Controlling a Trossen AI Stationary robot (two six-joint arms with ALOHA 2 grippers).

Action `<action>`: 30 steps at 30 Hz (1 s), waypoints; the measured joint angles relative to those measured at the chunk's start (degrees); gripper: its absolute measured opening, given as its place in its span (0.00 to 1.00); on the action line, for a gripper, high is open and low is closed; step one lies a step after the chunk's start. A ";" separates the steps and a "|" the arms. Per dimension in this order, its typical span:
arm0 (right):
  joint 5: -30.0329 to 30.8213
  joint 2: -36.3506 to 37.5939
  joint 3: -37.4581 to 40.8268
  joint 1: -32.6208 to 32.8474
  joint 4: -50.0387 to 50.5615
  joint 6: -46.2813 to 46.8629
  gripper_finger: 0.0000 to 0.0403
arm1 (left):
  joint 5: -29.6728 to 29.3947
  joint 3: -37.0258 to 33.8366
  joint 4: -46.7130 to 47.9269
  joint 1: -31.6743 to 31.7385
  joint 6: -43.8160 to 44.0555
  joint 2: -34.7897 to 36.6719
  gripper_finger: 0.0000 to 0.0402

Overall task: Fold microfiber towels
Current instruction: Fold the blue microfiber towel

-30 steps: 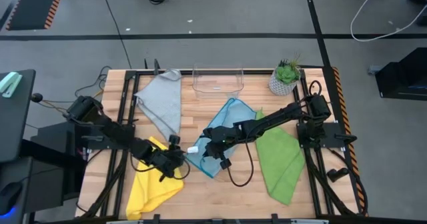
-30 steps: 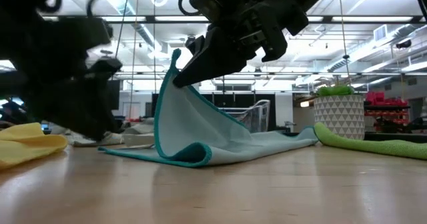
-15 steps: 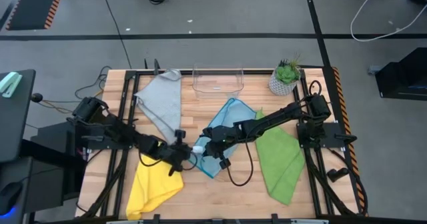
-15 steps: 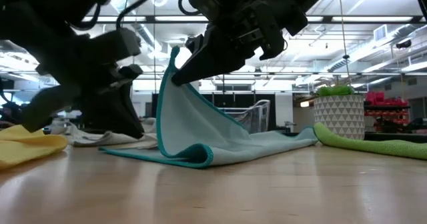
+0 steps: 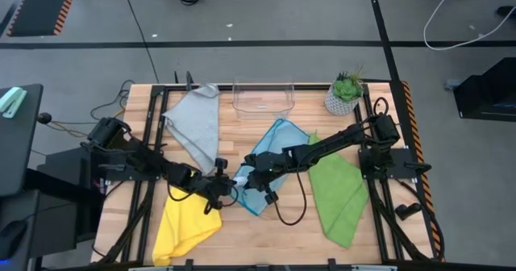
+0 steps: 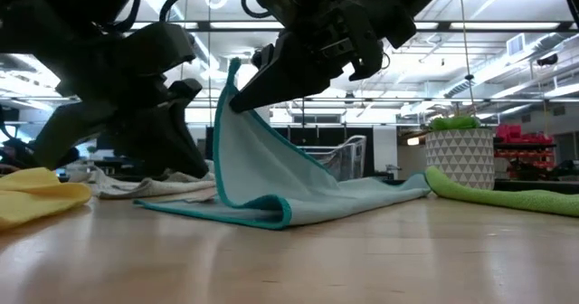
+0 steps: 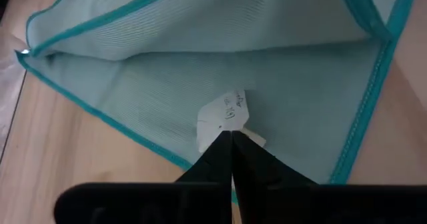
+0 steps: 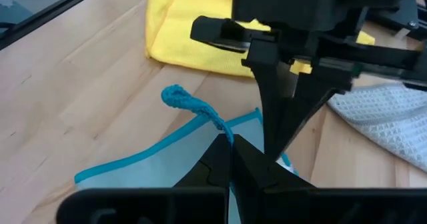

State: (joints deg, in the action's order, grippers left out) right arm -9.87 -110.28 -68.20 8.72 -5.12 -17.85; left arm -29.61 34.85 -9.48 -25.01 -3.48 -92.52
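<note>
Light blue microfiber towel [image 5: 270, 162] mid-tabletop [image 5: 298, 227]. Right end effector [image 6: 237, 103] pinching raised corner; left end effector [image 7: 231, 139] pressed together on white tag [image 7: 225, 117]. Risk: tag-only grip slips, fold skews.

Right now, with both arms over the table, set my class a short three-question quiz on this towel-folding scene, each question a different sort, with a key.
1. True or false: the right gripper holds a corner of the light blue towel lifted off the table.
2. Which towel lies nearest the potted plant? A grey towel B green towel C yellow towel
3. Fill in: the left gripper has its jaws shut at the white ____ on the light blue towel.

Key: 1 true; 2 B; 3 tag.
</note>
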 joint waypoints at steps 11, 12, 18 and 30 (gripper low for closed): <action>-0.01 0.00 -0.87 -1.47 -1.93 -0.17 0.02 | -0.05 -0.03 17.47 -9.94 18.34 7.13 0.02; -0.01 0.00 -1.50 -1.56 -1.93 -0.23 0.02 | -0.14 -0.06 17.34 -10.57 19.48 6.94 0.02; -0.07 -0.27 -5.20 -2.24 -0.41 -1.84 0.02 | -3.17 -0.80 15.99 -11.12 22.79 4.64 0.02; -0.48 -11.23 -15.34 -2.62 4.03 -1.84 0.02 | -6.78 -0.76 16.02 -13.00 22.89 5.16 0.01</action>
State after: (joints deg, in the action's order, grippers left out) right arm -10.35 -121.51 -83.55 6.09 -1.08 -19.69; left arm -36.39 34.09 6.54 -38.01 19.41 -87.36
